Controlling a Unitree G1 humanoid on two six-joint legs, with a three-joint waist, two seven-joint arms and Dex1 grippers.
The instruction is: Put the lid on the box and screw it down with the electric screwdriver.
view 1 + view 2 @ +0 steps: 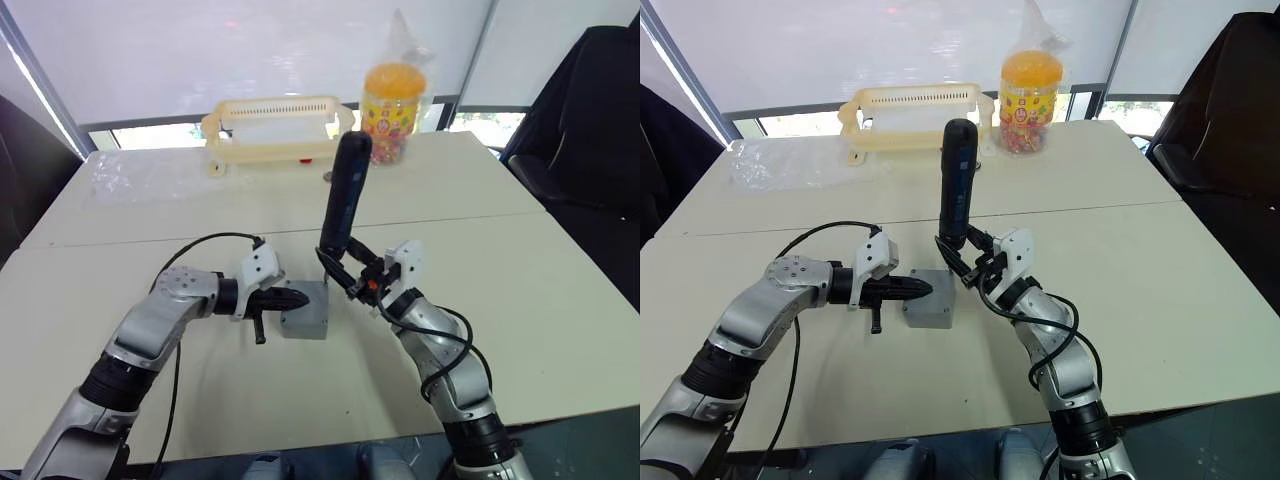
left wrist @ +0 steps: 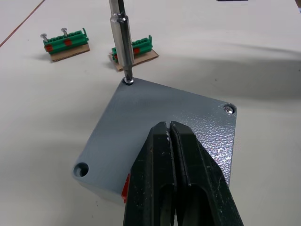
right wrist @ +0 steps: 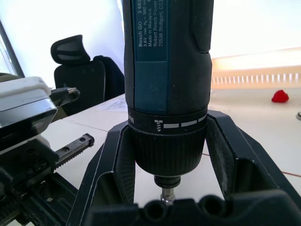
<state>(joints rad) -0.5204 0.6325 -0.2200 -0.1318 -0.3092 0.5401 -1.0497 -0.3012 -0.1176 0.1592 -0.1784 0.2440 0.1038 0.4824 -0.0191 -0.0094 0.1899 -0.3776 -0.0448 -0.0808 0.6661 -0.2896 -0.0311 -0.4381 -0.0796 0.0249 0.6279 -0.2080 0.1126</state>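
Head views: grey box [image 1: 928, 311] sits near the front of the pale surface [image 1: 1200, 300], lid [image 2: 160, 122] already seated on it; the left gripper [image 1: 922, 289] reaches its top. Left wrist view: fingers [image 2: 160, 183] pressed together, empty, resting on the lid, while the bit sits in a corner screw. Right wrist view: right gripper [image 3: 167, 155] fingers clamp the upright electric screwdriver [image 3: 167, 70].

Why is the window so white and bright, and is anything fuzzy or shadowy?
Left eye view: daylight through the blind washes it white, and the box casts only a soft shadow. Left wrist view: the left gripper looms dark, the lid is crisp, and a wide shadow crosses the table. Right wrist view: the electric screwdriver is sharp; the chair behind is fuzzy.
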